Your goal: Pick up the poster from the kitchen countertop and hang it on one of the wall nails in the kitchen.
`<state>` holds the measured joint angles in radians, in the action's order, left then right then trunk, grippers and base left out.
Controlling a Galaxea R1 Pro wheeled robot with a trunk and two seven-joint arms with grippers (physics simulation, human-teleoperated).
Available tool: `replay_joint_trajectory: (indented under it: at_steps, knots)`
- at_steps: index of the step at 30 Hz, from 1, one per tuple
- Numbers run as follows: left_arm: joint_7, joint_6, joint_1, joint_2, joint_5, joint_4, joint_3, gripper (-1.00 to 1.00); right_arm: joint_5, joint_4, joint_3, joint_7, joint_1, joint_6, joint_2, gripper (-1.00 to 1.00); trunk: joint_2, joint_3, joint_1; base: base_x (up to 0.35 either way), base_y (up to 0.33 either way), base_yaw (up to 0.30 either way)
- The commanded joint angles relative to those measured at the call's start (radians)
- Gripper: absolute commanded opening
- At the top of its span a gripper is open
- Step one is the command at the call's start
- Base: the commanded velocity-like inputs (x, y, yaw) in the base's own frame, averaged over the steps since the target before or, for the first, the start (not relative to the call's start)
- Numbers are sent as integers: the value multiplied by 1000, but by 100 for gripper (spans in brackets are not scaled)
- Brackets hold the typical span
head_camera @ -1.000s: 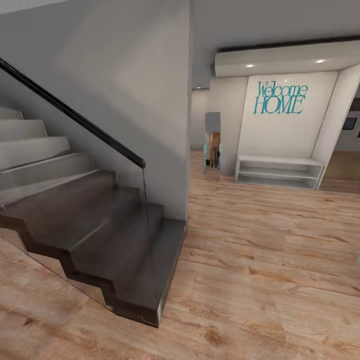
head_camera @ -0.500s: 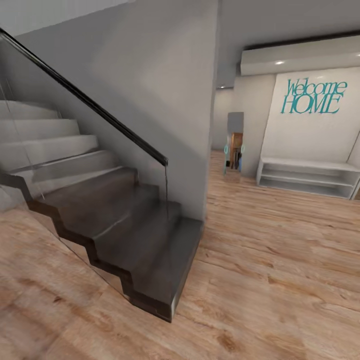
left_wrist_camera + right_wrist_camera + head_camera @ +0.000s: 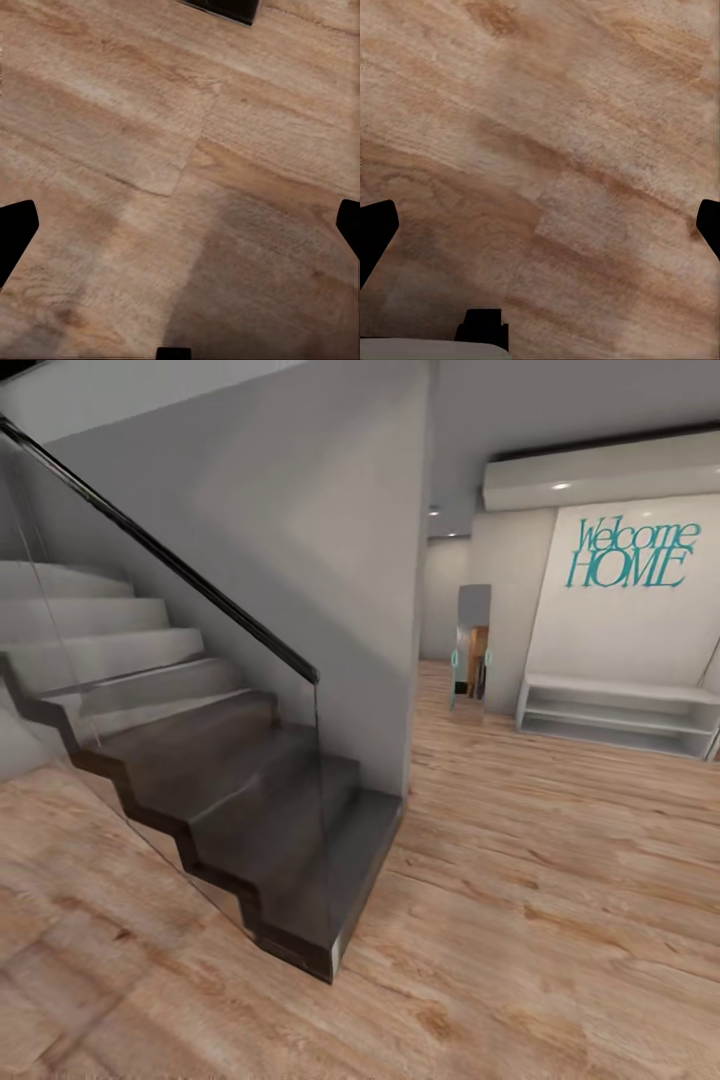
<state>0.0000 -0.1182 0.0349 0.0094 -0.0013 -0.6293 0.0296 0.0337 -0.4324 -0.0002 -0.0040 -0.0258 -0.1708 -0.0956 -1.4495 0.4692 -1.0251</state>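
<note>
The left gripper (image 3: 180, 225) is seen in the left wrist view with its two dark fingertips set far apart at the picture's edges, so it is spread wide and nothing is held between them; only wooden floor (image 3: 150, 135) lies beneath, with a dark corner of the staircase just caught at one edge. The right gripper (image 3: 540, 225) is likewise spread wide and empty over bare planks in the right wrist view. In the head view a hallway is shown: a dark staircase (image 3: 250, 810) with a black handrail (image 3: 170, 560) and a glass side panel rises at the left against a grey wall (image 3: 300, 510), and a white open shelf unit (image 3: 620, 715) stands in an alcove at the right. A narrow doorway (image 3: 472, 650) is seen in the distance between them. The poster, the kitchen countertop and the wall nails are not among the things pictured, so the kitchen is judged to be some way off and the task hardly begun. The main risk is judged to be a collision while driving: the lowest step juts out near the robot's path, and the base or a low-hanging arm could be clipped against it if a turn is cut close. The glass panel could also be misjudged, being nearly invisible. One piece of writing can be read: teal lettering (image 3: 628, 555) on the white alcove wall, "Welcome HOME".
</note>
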Motion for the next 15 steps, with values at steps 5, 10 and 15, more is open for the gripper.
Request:
replay_joint_trajectory:
  at_steps: [5, 10, 15]
  knots:
    - [0, -1, 0, 0, 0, 4, 1, 100, 5, 4, 0, -1, 0, -33, 2, 100, 0, 1, 0, -34, -40, 243]
    - [0, -1, 0, 0, 0, 10, 1, 100, 6, 6, 1, -2, 0, -46, 5, 100, 0, 1, 0, -8, -9, 278]
    - [0, -1, 0, 0, 0, 11, 1, 100, 6, 6, 1, -3, -1, -48, 5, 100, 0, 1, 0, -1, -2, 286]
